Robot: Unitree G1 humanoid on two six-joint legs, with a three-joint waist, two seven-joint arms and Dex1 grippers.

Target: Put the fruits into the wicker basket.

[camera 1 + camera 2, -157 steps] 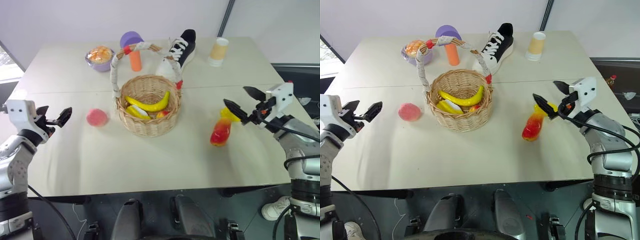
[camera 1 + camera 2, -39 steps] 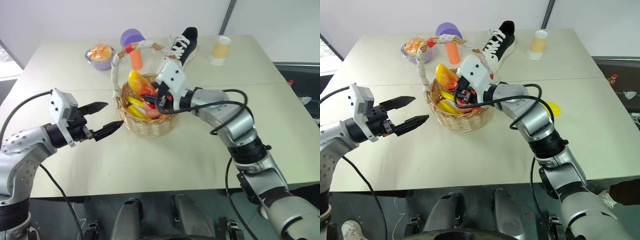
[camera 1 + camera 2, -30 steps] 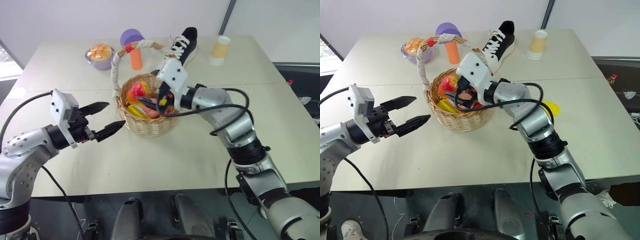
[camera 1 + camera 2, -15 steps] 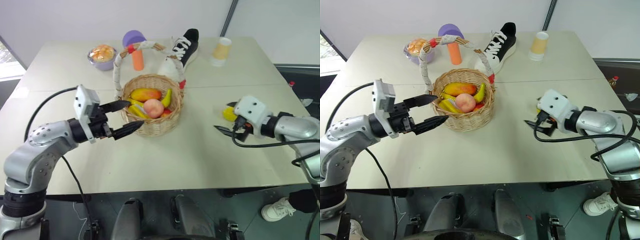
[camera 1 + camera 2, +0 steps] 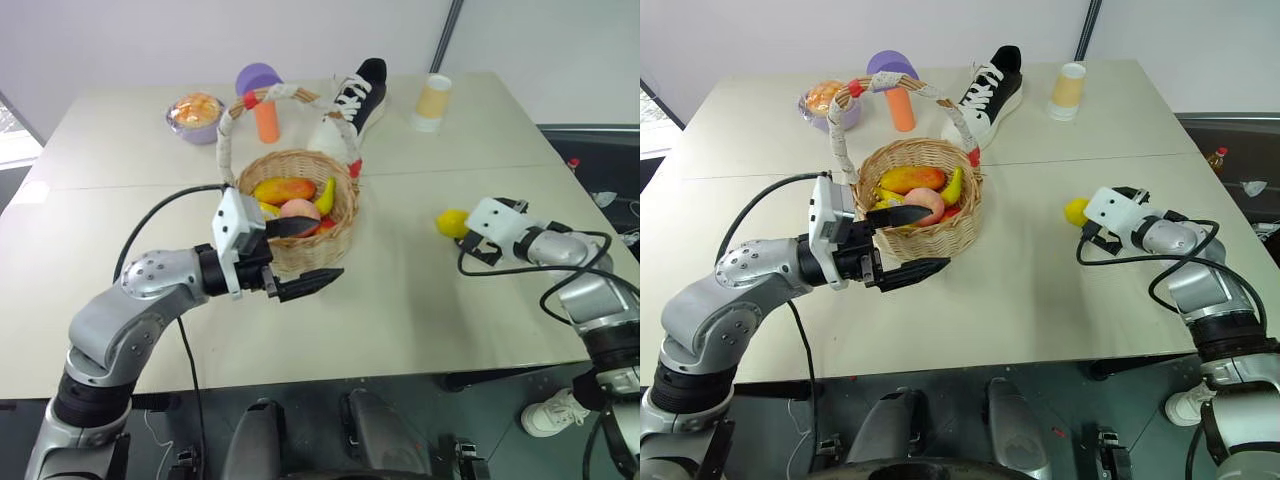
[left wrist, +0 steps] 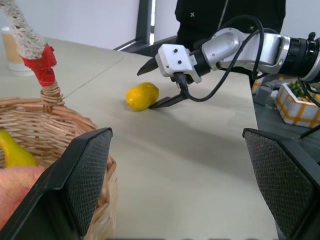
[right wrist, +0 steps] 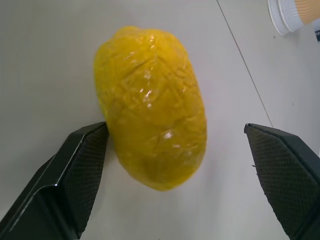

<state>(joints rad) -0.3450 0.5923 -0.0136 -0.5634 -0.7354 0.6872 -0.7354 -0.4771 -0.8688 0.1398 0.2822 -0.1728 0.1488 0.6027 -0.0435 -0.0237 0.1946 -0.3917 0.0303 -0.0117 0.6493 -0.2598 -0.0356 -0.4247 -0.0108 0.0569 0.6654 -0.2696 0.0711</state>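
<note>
The wicker basket (image 5: 300,215) stands mid-table and holds the mango (image 5: 285,189), the peach (image 5: 297,208) and bananas (image 5: 328,194). My left gripper (image 5: 305,257) is open, level in front of the basket's near wall, one finger at its rim and nothing between the fingers. At the right, the yellow lemon (image 5: 452,222) lies on the table. My right gripper (image 5: 1087,225) is open, with one finger on each side of the lemon (image 7: 152,107). In the left wrist view the lemon (image 6: 142,96) rests by the right gripper's lower finger.
Behind the basket stand a black-and-white shoe (image 5: 358,95), a purple-capped orange block (image 5: 262,98), a purple bowl (image 5: 197,115) and a paper cup (image 5: 433,102). A person in dark clothes (image 6: 225,15) stands beyond the table's right edge.
My right gripper left the basket, where the mango now lies, and swung right and down to the lemon. My left gripper moved right to the basket's front.
</note>
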